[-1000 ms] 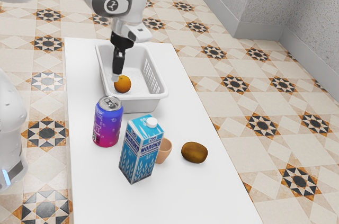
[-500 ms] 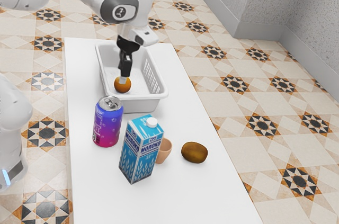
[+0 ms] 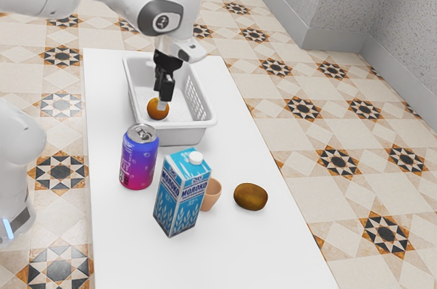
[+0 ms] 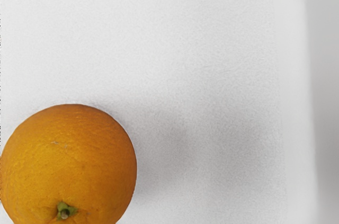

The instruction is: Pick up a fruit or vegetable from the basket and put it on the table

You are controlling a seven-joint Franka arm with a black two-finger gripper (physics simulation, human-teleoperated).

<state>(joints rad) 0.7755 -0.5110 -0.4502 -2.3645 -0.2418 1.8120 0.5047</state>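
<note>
An orange point(image 4: 69, 166) lay on the pale, finely grained floor point(image 4: 201, 49) of the basket point(image 4: 323, 97), its green stem end point(image 4: 65, 211) turned up to the camera and part of its round side cut off by the view's edge. Two of the basket's edges met in a rounded corner, and the orange sat well apart from it, with soft grey shading point(image 4: 169, 139) on the floor just beside the fruit.

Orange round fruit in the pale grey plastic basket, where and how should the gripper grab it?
I'd grip the orange round fruit across its widest middle, coming straight down from above. It is ball-shaped with no handle, so a hold higher up would likely slip, and the walls of the pale grey plastic basket stand around it, hindering a sideways approach.
</note>
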